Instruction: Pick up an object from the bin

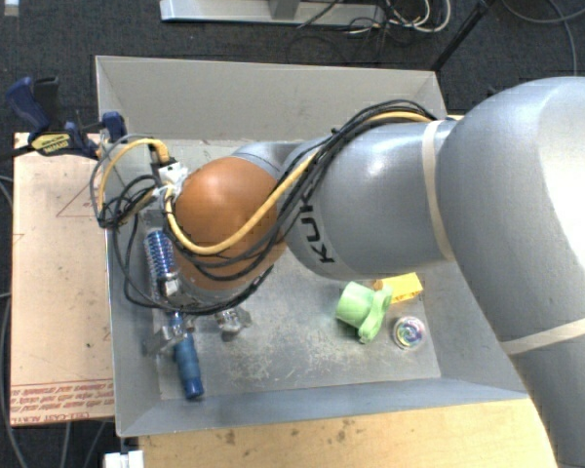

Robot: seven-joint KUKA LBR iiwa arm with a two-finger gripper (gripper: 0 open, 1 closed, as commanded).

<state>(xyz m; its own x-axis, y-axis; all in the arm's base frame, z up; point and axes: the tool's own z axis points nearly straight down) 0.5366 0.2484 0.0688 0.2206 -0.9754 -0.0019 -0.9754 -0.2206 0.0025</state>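
Hovering in the bin's point(292, 364) left front corner, fingers point(232, 324) spread and empty, just beside a blue pen-like cylinder point(189, 369). Likely light, stiff, prone to rolling; best pinched mid-barrel.

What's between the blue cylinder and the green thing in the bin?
Nothing: the camera view shows bare bin floor between the blue cylinder and the green thing.

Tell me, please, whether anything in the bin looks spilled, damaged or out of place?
Nothing stands out. A blue cylinder lies flat by the gripper at the bin's lower left; a green piece, a yellow block and a shiny disc sit loose at lower right.
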